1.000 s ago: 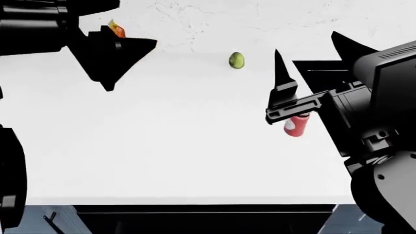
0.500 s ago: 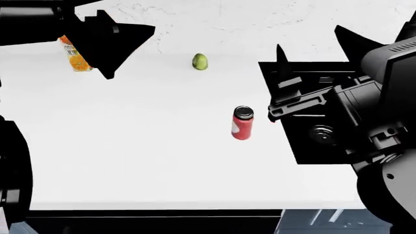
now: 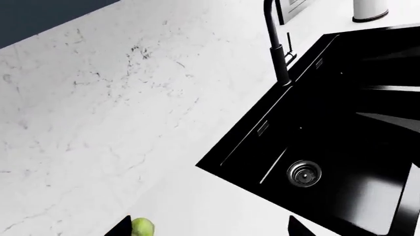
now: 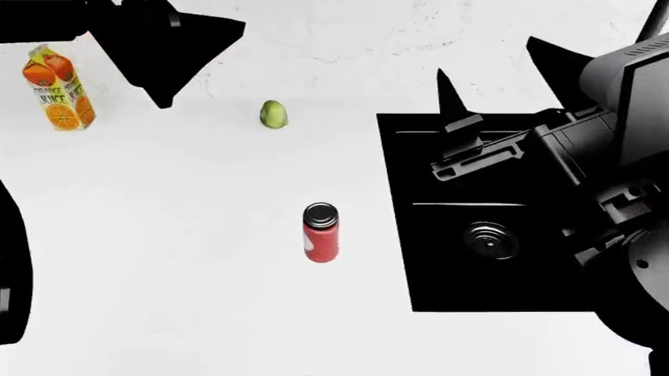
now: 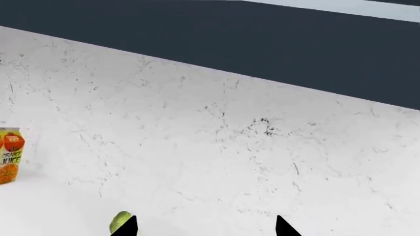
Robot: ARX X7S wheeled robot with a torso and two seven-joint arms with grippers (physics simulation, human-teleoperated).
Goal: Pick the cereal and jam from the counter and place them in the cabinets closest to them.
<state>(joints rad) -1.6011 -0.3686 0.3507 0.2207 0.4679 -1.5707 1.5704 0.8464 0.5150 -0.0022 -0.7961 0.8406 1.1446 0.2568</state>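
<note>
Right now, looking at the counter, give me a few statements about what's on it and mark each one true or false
1. The jam stands upright on the counter. True.
2. The right gripper is clamped on the jam. False: it is open and empty above the sink.
3. The orange juice carton lies in the sink. False: it stands on the counter.
4. A green fruit sits beyond the jam. True.
5. The cereal is beside the jam. False: no cereal is in view.

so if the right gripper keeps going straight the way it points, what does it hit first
Probably the marbled back wall. The right gripper is empty, with the green fruit just beside one fingertip and off that line. Depth is unclear.
</note>
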